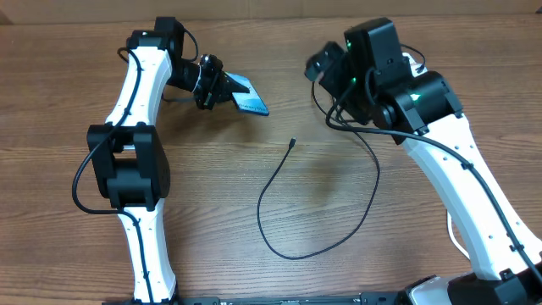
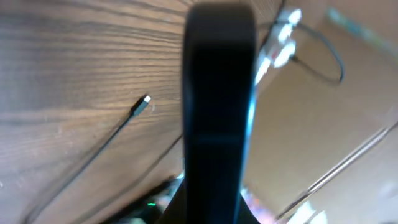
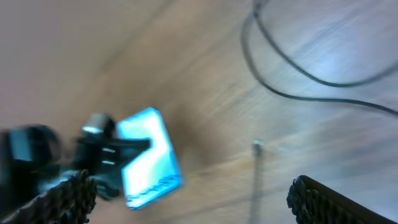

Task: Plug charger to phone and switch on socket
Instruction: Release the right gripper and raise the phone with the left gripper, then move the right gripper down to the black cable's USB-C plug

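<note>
**A:** Overhead first: how much room is there on the table (image 1: pixel 59 254)?

**B:** A wide stretch of bare wood lies between the two arms. The charger (image 1: pixel 269 182) sits there in a loose loop. Its small tip (image 1: pixel 292 142) lies free on the wood, and the other end runs off under the right arm.

**A:** And the phone (image 1: pixel 250 100)?

**B:** It is clamped in the left gripper (image 1: pixel 229 91), tilted, with the screen lit blue. It sits up and left of the tip and does not touch it.

**A:** The right gripper (image 3: pixel 193 194)?

**B:** Its fingers (image 3: pixel 65 198) are spread wide with nothing between them. They hang above the wood, facing the tip and the phone.
</note>
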Controlling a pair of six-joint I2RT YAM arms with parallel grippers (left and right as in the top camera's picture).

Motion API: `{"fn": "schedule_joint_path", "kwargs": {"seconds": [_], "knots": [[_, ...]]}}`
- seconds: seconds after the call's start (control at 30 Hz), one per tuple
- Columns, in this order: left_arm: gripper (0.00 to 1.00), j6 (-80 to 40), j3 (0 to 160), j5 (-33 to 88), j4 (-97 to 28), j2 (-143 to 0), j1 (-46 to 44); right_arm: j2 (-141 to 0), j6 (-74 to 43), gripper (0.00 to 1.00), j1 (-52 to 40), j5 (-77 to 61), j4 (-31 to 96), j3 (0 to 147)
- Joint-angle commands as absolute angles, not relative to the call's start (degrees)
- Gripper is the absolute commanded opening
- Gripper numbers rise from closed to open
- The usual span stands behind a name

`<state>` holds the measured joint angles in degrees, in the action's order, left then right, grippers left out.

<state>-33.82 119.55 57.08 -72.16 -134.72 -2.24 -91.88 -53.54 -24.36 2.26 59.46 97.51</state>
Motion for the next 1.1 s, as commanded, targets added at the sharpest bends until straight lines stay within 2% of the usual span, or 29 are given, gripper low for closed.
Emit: {"fn": "schedule_joint_path", "kwargs": {"seconds": [0.0, 0.2, 0.3, 0.4, 0.53, 0.77, 0.87, 0.97, 1.07], "knots": [[0.04, -15.18, 120.7, 61.49, -73.69, -133.38, -2.83, -93.38, -47.88, 1.0, -24.29, 5.96, 62.83, 97.51], [0.04, -2.2, 120.73, 60.45, -74.26, -126.3, -2.81, -96.14, -42.19, 1.0, -24.29, 4.29, 63.94, 96.03], [0.04, 2.17, 120.73, 53.52, -73.82, -120.05, -2.94, -99.09, -36.91, 1.0, -24.29, -1.93, 64.01, 95.96], [0.04, -0.19, 120.73, 38.17, -73.43, -114.26, -3.03, -103.39, -32.12, 1.0, -24.47, -8.67, 64.01, 95.96], [0.04, -5.69, 120.73, 24.8, -73.89, -111.63, -3.03, -110.04, -27.94, 1.0, -24.47, -15.22, 64.75, 96.01], [0.04, -7.94, 120.6, 23.4, -75.37, -112.2, -3.03, -119.98, -30.02, 1.0, -24.47, -15.49, 65.47, 96.03], [0.04, -7.97, 120.6, 23.4, -75.22, -112.2, -3.03, -122.5, -32.27, 0.9, -24.95, -15.25, 64.23, 96.03], [0.04, -7.97, 120.6, 23.4, -75.2, -112.2, -3.05, -123.96, -35.16, 0.74, -26.11, -12.99, 62.87, 96.01], [0.04, -7.94, 120.6, 23.38, -75.24, -112.2, -3.03, -124.33, -39.2, 0.62, -27.53, -7.73, 62.52, 96.01]]}}
